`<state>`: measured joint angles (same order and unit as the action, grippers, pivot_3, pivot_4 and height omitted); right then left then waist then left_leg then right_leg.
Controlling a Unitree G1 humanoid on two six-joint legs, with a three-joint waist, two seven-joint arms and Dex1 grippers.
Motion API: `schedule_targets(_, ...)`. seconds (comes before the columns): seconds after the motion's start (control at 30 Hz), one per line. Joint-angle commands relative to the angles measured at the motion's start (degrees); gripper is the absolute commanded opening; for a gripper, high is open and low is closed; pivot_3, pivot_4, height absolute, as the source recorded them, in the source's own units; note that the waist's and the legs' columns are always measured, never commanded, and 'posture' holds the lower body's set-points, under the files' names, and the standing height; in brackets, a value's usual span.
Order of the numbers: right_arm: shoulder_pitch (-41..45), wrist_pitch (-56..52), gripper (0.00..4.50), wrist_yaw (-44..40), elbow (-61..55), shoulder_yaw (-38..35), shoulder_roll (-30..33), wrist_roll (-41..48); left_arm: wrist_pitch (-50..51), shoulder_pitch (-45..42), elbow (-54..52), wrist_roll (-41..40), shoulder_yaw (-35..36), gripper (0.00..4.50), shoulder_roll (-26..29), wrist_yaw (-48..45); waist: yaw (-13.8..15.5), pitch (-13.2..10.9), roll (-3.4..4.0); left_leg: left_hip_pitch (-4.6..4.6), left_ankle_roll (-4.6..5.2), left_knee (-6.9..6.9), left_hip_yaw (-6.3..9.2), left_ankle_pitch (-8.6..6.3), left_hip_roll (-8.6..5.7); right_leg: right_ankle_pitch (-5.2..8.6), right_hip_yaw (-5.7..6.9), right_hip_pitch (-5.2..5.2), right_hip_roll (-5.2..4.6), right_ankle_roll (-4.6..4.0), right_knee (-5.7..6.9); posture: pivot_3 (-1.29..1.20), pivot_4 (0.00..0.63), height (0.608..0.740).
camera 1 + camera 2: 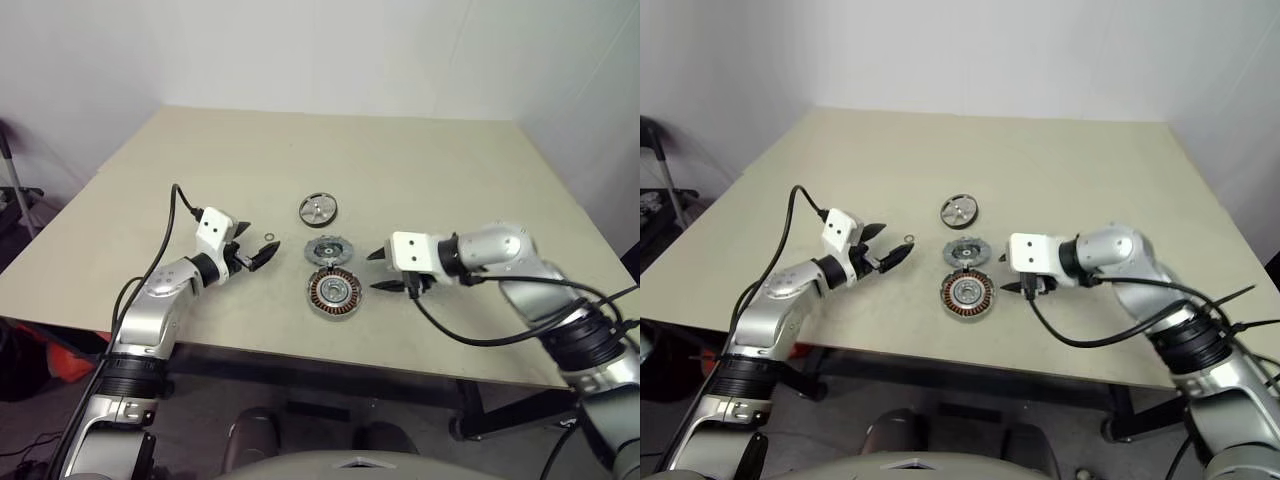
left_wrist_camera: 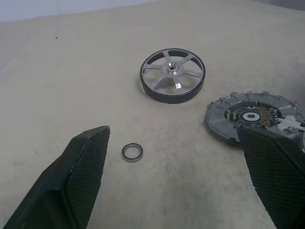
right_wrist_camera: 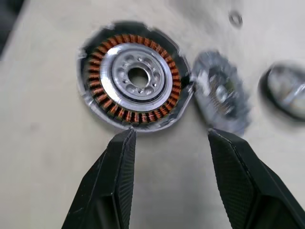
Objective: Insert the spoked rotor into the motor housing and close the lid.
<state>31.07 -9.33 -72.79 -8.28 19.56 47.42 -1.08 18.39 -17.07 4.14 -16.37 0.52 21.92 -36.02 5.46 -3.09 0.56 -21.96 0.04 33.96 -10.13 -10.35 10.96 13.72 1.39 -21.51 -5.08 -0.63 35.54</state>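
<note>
Three parts lie in a row on the tan table. The spoked rotor (image 1: pixel 318 208) is farthest from me, flat, with a dark rim and silver spokes (image 2: pixel 172 75). The notched grey lid (image 1: pixel 329 250) lies in the middle. Nearest me is the motor housing (image 1: pixel 333 290), showing copper windings around a silver centre (image 3: pixel 136 76). My right gripper (image 1: pixel 374 272) hovers just right of the housing, pointing left and down, open with nothing between its fingers (image 3: pixel 119 181). My left gripper (image 1: pixel 255 245) stands open to the left of the lid, holding nothing.
A small metal ring (image 1: pixel 270 237) lies on the table (image 1: pixel 450 170) just ahead of my left gripper's fingertips (image 2: pixel 132 152). The table's front edge runs close below the housing. A dark stand is on the floor at the far left.
</note>
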Motion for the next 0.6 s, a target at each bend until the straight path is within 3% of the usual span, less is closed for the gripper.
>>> schedule_targets(0.03,2.11,7.37,2.43,-4.59,1.87,3.82,0.55,-2.49,-1.7,-1.52,0.08,0.39,0.7,4.5,-0.19,0.34,0.01,0.01,-0.02,0.02,0.0,0.0,0.0,0.0,0.0,0.0,0.0,0.03,0.0,0.0,-0.01,0.0,0.0,0.74)
schedule_targets(0.3,9.69,21.05,2.43,-3.71,13.7,12.02,-5.64,-12.98,-2.55,-0.68,0.31,0.62,1.23,4.5,-0.33,1.03,-0.19,0.0,-0.02,-0.03,0.0,0.1,-0.01,0.0,-0.02,-0.01,-0.02,-0.07,-0.01,-0.03,0.15,0.0,0.0,0.74)
schedule_targets(0.6,9.94,28.53,2.43,-3.06,16.47,13.25,-7.49,-16.12,-2.01,0.55,-1.59,0.1,2.35,4.5,-0.47,2.21,-0.1,-0.04,-0.07,-0.16,0.14,0.14,-0.01,-0.08,-0.02,0.0,0.0,-0.12,-0.02,-0.05,0.1,0.0,0.0,0.74)
